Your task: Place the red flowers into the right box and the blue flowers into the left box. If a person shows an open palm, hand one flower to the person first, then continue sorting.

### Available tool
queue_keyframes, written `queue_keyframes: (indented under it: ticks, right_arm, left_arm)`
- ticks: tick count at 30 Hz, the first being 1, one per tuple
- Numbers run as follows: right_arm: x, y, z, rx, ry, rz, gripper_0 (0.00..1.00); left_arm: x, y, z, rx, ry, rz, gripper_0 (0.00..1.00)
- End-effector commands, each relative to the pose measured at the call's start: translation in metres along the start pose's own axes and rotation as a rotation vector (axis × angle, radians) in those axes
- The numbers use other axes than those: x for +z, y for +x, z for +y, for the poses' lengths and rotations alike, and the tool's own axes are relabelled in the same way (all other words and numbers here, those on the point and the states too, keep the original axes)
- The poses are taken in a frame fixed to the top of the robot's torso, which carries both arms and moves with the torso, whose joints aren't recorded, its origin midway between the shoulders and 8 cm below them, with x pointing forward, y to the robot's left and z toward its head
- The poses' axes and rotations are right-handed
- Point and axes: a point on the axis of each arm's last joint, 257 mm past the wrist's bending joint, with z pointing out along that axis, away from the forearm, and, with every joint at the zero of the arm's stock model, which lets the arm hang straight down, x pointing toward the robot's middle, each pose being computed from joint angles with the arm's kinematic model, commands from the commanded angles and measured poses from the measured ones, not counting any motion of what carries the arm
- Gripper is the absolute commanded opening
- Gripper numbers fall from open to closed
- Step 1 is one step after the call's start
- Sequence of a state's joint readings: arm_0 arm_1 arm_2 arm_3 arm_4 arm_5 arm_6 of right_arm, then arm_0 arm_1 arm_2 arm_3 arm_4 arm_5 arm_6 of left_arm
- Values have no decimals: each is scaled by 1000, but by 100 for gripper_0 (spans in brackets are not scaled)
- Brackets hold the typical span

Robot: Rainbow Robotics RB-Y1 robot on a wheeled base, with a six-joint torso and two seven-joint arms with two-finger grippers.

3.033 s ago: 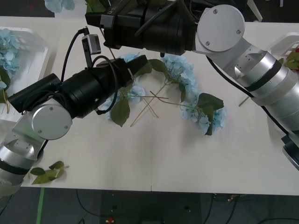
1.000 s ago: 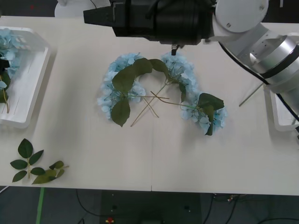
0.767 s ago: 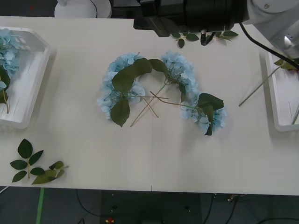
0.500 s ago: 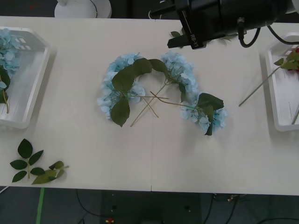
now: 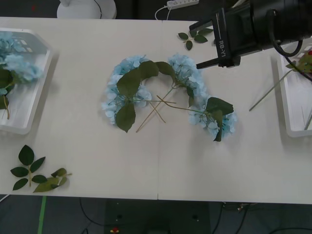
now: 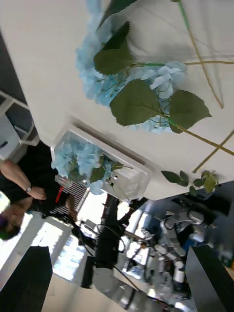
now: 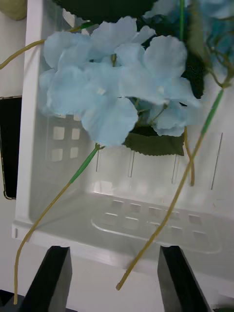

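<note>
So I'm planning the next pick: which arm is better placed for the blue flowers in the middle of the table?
Probably the right. Its arm hangs just beyond the blue flowers, fingers open. The left gripper is open over the left box.

The right arm's boxy black forearm housing (image 5: 253, 29) has "RB-Y1" printed in white down its end face, plus a thin black cable looping along the side. Both wrist cams catch the fingertips as flat matte-black slabs: the left pair (image 7: 54, 277) tapered, the right pair (image 6: 212, 278) chunky and squared off.
</note>
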State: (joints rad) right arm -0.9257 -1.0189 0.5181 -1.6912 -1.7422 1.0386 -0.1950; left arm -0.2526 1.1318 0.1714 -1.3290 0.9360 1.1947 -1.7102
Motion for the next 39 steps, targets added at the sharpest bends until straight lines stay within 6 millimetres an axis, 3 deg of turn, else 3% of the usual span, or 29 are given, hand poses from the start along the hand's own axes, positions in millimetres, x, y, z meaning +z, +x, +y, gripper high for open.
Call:
queue_keyframes:
  ticks: [1,4,9,14,17,18,23,30,39]
  right_arm:
    - [-16,-27,-7,104,26,-82,81]
    - [-14,-39,-35,170,95,-104,81]
    - [0,-54,-74,216,158,-109,81]
    - [16,-69,-102,229,188,-128,81]
    - [31,-74,-119,215,216,-147,81]
    - [34,-75,-121,211,220,-152,81]
    - [63,-77,-130,201,230,-163,81]
    - [86,-86,-139,215,248,-182,81]
    - [103,-107,-153,248,272,-222,81]
  left_arm:
    - [-23,-18,32,67,-71,-39,66]
    - [-23,-21,22,55,-34,-53,69]
    - [-29,-25,-14,-71,115,-57,70]
    - [-47,-31,-58,-221,214,-17,70]
    - [-60,-28,-94,-310,253,34,71]
    - [-62,-29,-100,-333,261,40,71]
    - [-77,-35,-174,-545,335,111,82]
    - [-79,-45,-249,-734,427,202,99]
    - [-78,-61,-344,-900,492,329,100]
